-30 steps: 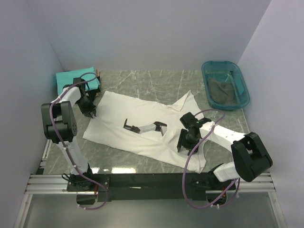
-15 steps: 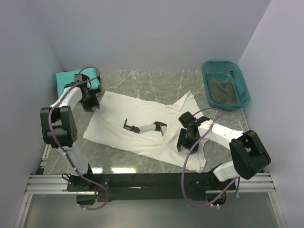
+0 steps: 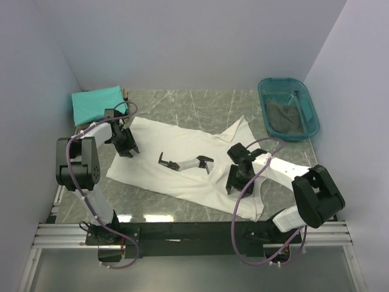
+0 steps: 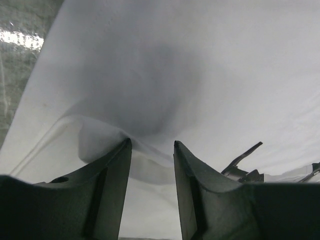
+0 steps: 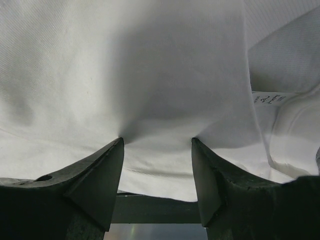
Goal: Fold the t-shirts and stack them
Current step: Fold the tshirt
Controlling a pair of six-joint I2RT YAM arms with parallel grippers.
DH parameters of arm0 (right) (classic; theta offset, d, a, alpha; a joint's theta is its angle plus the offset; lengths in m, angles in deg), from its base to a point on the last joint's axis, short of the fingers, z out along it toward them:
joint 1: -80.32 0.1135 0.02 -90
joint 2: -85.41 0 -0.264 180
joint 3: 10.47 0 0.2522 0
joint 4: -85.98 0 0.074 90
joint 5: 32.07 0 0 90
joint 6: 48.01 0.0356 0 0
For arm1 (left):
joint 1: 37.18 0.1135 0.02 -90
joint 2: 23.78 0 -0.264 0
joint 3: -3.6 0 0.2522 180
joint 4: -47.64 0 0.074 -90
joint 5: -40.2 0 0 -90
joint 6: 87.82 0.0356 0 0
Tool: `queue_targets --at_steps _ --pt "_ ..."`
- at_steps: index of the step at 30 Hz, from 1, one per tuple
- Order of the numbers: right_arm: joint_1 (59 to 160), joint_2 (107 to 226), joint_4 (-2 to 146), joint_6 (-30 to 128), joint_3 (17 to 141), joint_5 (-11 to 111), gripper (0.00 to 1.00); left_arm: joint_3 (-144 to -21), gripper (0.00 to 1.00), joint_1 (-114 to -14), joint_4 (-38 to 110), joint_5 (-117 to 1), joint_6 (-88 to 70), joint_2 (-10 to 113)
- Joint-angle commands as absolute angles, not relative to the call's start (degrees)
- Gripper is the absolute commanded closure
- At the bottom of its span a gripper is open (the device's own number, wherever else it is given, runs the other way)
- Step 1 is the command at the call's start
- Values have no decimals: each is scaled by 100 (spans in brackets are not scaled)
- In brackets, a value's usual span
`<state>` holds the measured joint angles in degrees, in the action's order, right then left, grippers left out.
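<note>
A white t-shirt lies spread on the table, its black-and-grey robot-arm print facing up. My left gripper stands on its left part. In the left wrist view the gripper is open, its tips pressed into the white cloth with a small ridge of cloth between them. My right gripper stands on the shirt's right part. In the right wrist view it is open wide, tips pressing the cloth. A folded teal t-shirt lies at the back left. A dark t-shirt lies in the tub.
The translucent teal plastic tub stands at the back right by the wall. Marbled tabletop shows left of the white shirt. White walls close in on three sides. A black rail runs along the near edge.
My left gripper has moved from the shirt's back-left corner beside the teal shirt forward and right, onto the white shirt. The right gripper has barely moved.
</note>
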<state>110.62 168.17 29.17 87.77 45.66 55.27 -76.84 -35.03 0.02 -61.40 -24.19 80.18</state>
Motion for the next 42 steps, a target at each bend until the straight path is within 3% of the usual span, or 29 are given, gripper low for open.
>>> queue_targets --at_steps 1,18,27,34,42 --pt "11082 17005 2924 8752 4548 6083 36 -7538 54 -3490 154 -6168 -2357 8099" --pt "10810 16979 2924 8603 4399 6276 35 -6334 55 -3498 -399 -5622 -2523 7167" --pt "10510 16733 2714 8445 4548 6276 35 -6491 54 -3507 -768 -5833 -2612 6781" --pt "10510 16329 1967 8216 5434 6443 34 -7335 54 -3507 -1006 -5745 -2533 6604" --pt "10063 16758 1939 7935 5972 6751 31 -7705 54 -3507 -681 -6096 -2498 6982"
